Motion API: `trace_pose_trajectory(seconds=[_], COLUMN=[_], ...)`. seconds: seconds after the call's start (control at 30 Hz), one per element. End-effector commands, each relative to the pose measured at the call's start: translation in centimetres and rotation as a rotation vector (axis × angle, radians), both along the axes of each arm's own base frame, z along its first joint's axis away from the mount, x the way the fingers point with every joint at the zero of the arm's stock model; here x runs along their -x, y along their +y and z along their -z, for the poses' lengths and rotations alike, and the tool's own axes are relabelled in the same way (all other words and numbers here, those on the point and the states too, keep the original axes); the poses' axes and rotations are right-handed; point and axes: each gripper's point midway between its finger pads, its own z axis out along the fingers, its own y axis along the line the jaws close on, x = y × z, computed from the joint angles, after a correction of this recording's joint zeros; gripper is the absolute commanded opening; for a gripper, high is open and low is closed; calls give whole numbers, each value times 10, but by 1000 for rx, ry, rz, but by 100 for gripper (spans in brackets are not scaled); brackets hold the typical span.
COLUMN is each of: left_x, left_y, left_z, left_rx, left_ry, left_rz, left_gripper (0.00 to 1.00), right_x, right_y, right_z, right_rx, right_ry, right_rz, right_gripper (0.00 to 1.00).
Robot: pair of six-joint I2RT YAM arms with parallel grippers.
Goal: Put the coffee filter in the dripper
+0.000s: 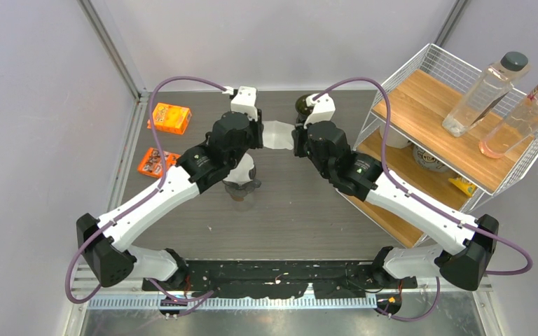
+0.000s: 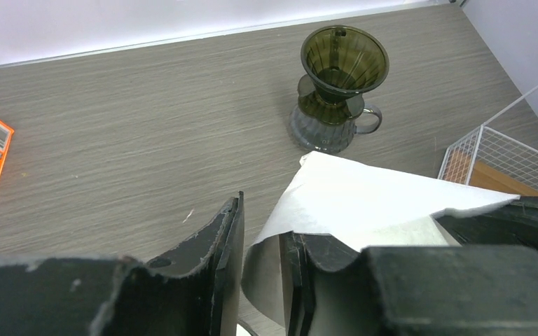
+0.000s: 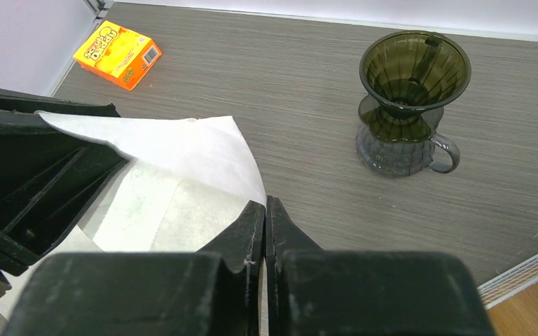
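Right end effector (image 3: 265, 231) clamped on coffee filter (image 3: 182, 168); dripper (image 3: 413, 105) barely visible overhead.

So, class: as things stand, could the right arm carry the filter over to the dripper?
Probably yes. The right gripper is shut on the filter, and bare table lies between it and the open dripper. The left gripper has opened, so it no longer pinches the filter.

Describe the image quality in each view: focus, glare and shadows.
Top external: even, soft light, slightly soft focus, the coffee filter nearly washed out white. Left wrist: the dripper and table grain are sharp, while the left hand fills the foreground dark and blurred. Right wrist: the dripper is crisp with faint rim highlights, the right hand is dark, and shadows are weak.
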Motion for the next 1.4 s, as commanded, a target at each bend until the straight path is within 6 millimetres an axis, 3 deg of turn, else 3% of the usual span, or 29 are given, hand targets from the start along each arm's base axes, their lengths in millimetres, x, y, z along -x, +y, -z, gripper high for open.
trace_pose_trajectory(seconds=[0.0,0.2,0.37,0.47,0.63,0.73,0.9,1.17,1.37], left_x=[8,22,39,49,56,53,42,39,36], left_y=[1,-4,-1,12,50,76,116,136,140], left_z=[-17,-39,-58,-68,-74,-66,-47,-28,-19], left_rx=[18,63,119,159,204,225,275,263,267], left_ry=[-35,-78,-142,-200,-242,-238,-208,-192,-187], left_rz=[49,135,199,196,114,34,-90,-145,-156], left_gripper=[33,72,89,99,100,100,100,100,100], right_x=[1,4,-6,-13,-34,-51,-90,-137,-153], right_y=[-4,18,15,14,10,12,-10,-48,-65], right_z=[-18,-20,-16,-12,-3,-3,-7,-14,-1], right_rx=[-30,-63,-24,1,69,67,68,64,68], right_ry=[-38,-21,11,34,98,134,172,183,230], right_rz=[-8,-100,-39,7,103,130,253,436,481], right_gripper=[5,5,5,5,5,5,5,5,5])
